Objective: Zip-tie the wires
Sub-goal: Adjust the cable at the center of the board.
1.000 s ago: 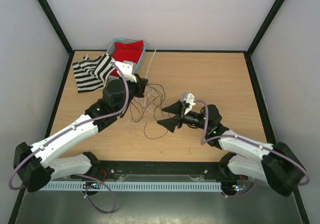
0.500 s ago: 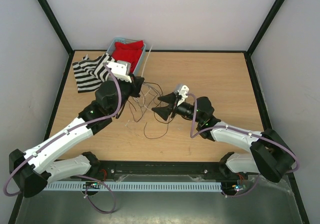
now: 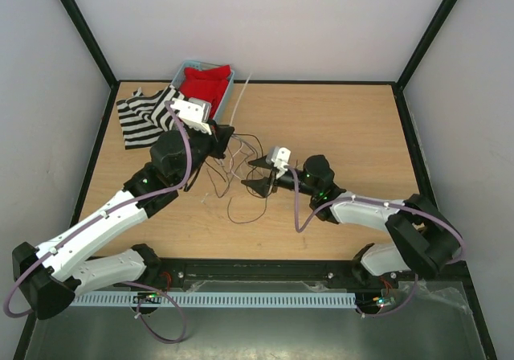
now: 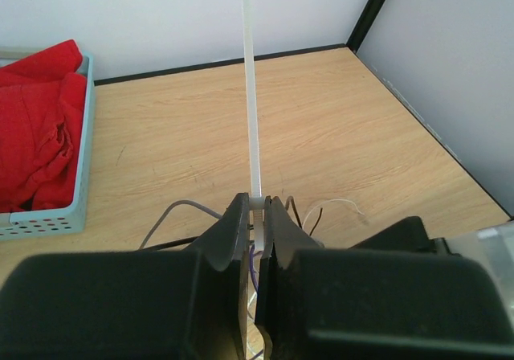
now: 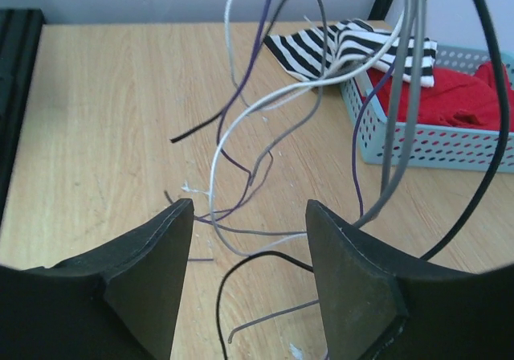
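The left gripper (image 4: 257, 206) pinched the base of the stiff white plastic zip tie (image 4: 250, 95), which stood straight toward the wooden worktop's (image 3: 361, 135) far edge. Thin curling wires (image 3: 237, 165), dark and pale, dangled just left of the worktop's middle before the right gripper (image 5: 249, 215), its jaws apart and empty.

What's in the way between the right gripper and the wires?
Nothing that I can see. The right gripper is open and points straight at the wires, which dangle right in front of it. The basket and the striped cloth sit farther back, off to one side, not in the way.
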`<state>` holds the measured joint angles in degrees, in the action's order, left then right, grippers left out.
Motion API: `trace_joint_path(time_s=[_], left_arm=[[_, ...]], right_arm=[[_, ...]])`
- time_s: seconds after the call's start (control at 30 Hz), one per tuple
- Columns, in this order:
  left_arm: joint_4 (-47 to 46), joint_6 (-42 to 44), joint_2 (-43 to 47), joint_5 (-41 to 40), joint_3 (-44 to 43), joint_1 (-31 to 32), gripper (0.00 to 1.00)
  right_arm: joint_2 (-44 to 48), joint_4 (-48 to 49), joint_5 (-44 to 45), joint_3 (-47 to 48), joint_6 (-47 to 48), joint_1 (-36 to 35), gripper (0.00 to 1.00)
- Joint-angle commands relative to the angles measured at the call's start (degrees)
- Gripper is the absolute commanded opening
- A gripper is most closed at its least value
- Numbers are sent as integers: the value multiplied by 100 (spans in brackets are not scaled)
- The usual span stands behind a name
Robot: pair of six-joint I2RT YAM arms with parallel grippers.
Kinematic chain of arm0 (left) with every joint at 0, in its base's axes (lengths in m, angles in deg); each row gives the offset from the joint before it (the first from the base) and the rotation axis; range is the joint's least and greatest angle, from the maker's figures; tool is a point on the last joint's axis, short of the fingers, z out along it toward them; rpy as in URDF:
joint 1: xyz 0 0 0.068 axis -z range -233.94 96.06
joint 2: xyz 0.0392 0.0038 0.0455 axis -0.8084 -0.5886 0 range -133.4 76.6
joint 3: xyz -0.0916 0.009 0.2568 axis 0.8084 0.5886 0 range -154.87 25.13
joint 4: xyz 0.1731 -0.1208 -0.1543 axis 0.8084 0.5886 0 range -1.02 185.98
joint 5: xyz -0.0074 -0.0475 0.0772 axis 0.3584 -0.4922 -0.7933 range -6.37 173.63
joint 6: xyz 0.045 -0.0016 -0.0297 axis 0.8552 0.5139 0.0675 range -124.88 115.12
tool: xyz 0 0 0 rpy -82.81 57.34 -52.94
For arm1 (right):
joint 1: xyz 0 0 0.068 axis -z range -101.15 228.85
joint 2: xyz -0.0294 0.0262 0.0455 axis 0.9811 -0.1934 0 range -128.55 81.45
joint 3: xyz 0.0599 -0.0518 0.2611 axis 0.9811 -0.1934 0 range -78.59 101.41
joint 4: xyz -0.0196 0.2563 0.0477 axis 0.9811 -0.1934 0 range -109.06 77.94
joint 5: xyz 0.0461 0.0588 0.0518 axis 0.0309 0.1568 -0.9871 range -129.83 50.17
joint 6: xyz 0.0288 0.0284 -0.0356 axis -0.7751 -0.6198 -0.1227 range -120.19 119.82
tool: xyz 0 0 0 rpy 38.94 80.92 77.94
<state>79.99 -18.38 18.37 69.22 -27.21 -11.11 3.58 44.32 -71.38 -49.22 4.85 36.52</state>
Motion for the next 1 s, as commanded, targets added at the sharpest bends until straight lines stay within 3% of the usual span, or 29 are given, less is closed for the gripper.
trace_joint_path(time_s=[0.0, 0.37, 0.77, 0.87, 0.97], left_arm=[[-120, -109, 85, 150, -123, -28, 0], [-72, -180, 172, 226, -41, -23, 0], [-76, -458, 146, 492, -40, -18, 0], [-81, -434, 137, 466, -55, -17, 0], [-48, -292, 182, 265, -50, -28, 0]], right_arm=[[-222, 350, 223, 285, 671, -28, 69], [-439, 381, 685, 563, 1456, -27, 73], [-1255, 768, 398, 1035, 1255, -29, 67], [-1402, 1005, 400, 1071, 1112, -28, 56], [-1248, 1012, 417, 930, 1044, -23, 29]])
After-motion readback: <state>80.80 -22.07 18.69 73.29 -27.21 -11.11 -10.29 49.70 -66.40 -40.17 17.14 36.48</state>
